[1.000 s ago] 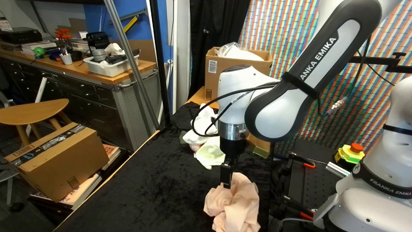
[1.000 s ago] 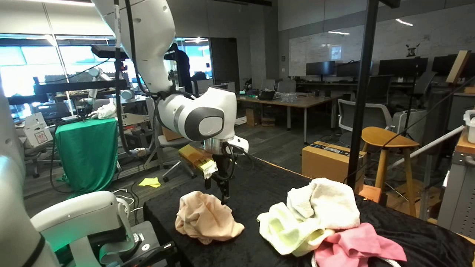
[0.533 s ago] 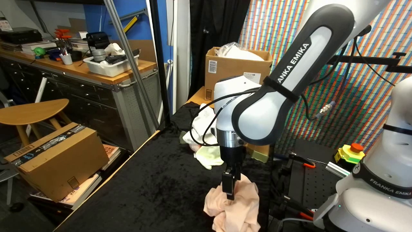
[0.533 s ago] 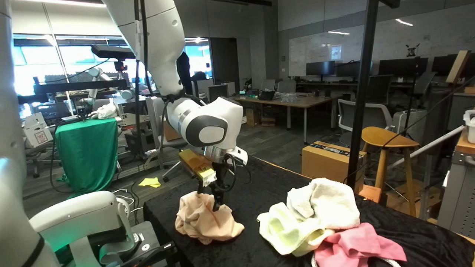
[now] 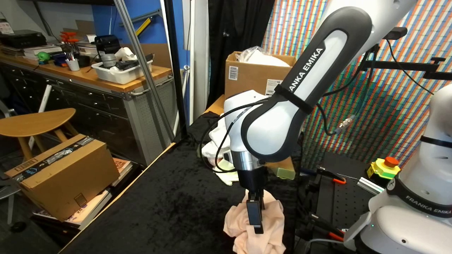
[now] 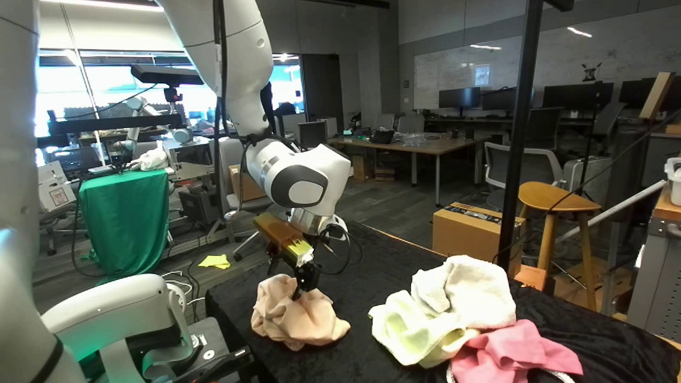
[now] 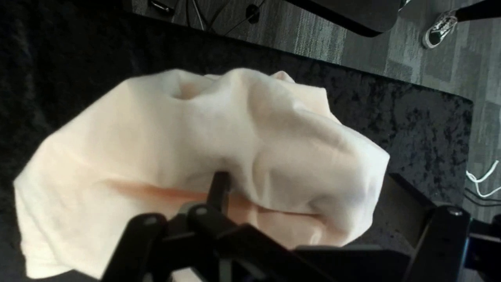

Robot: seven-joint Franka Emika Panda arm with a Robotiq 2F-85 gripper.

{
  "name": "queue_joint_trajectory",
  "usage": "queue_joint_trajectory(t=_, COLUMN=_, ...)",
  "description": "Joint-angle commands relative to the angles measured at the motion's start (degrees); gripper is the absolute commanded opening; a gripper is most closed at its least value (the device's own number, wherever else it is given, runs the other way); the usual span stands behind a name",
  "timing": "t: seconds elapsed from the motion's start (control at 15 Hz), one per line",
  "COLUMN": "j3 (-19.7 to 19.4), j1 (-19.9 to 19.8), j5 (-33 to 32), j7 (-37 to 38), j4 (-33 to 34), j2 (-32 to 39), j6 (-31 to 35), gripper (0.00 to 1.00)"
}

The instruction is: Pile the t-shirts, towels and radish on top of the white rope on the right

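glossy white, this arm (image 5: 272,135), all rounded joints, with a charcoal panel (image 5: 307,70) down the forearm (image 5: 330,61) reading "anka emika" just above a black strap (image 5: 293,98). thin black cables (image 5: 201,144) loop off the wrist (image 5: 231,100), and another carries a silvery connector (image 5: 345,124). a silver collar (image 5: 246,161) meets the black gripper (image 5: 260,220), dotted with pale round pins or screw heads (image 7: 201,211) in the wrist view. the white base (image 5: 409,225) wears a dark band (image 5: 429,206) lettered "franka emika" and a tiny green dot (image 5: 372,225).

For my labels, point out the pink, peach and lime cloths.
Pink cloth (image 6: 513,351), in an exterior view: crumpled middle.
Peach cloth (image 7: 211,137), in the wrist view: upper middle.
Lime cloth (image 6: 415,335), in an exterior view: creased middle.
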Motion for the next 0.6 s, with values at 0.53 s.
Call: queue_joint_trajectory(t=0.53, j3=0.11, j1=1.59, j5=-4.47, j7=2.29, j4=1.1, j2=2.48, j6=5.22, gripper=1.0)
